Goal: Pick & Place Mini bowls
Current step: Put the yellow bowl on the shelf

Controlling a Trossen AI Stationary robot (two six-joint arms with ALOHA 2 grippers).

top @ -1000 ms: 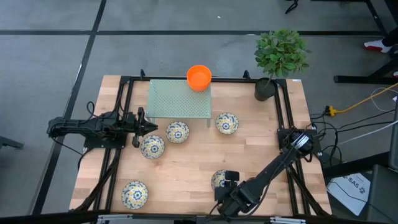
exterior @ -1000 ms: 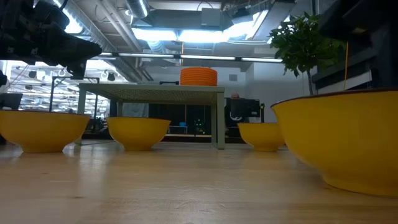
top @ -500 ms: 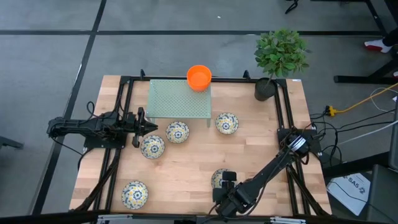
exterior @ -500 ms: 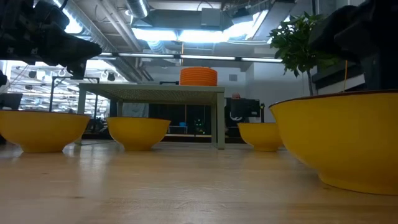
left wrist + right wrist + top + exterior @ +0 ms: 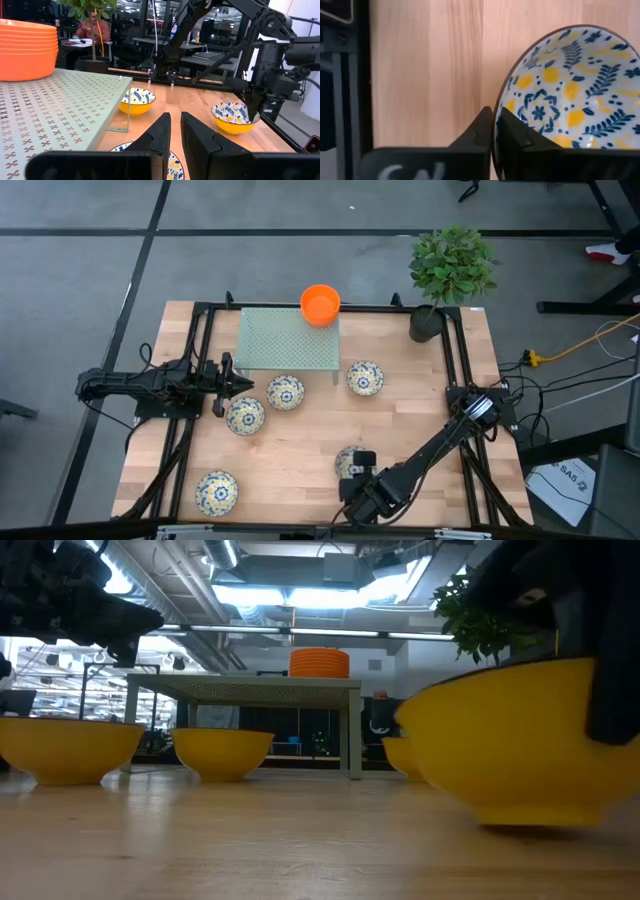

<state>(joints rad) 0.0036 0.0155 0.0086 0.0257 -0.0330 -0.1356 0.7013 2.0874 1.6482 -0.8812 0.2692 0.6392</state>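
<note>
Several floral mini bowls lie on the wooden table [image 5: 300, 445]: one [image 5: 245, 416] and one [image 5: 285, 392] by the shelf, one [image 5: 365, 378] right of it, one [image 5: 217, 492] near left. A stack of orange mini bowls [image 5: 320, 304] stands on the green perforated shelf [image 5: 285, 340]. My right gripper [image 5: 358, 467] is shut on a floral bowl [image 5: 349, 459] near the front edge. My left gripper [image 5: 240, 386] hovers shut and holding nothing, just off the shelf's near left corner, over a floral bowl [image 5: 142, 152]. My right gripper pinches the bowl's rim [image 5: 501, 102] on its near side. One finger [image 5: 517, 137] is inside the bowl and the other [image 5: 479, 131] outside. The fingers come from above, pointing down. In the low view the bowl [image 5: 510, 745] sits tilted; whether its base is off the table cannot be told.
A dark pot with a green plant [image 5: 428, 320] stands at the table's far right corner. Black frame rails [image 5: 195, 370] run along both table sides. Bare wood lies in the middle of the table. A person [image 5: 95, 27] sits in the room beyond.
My right gripper has moved a little toward the table's left and far side and has taken hold of the bowl's rim. The bowl has shifted with it and tipped, its rim now slanted in the low view.
</note>
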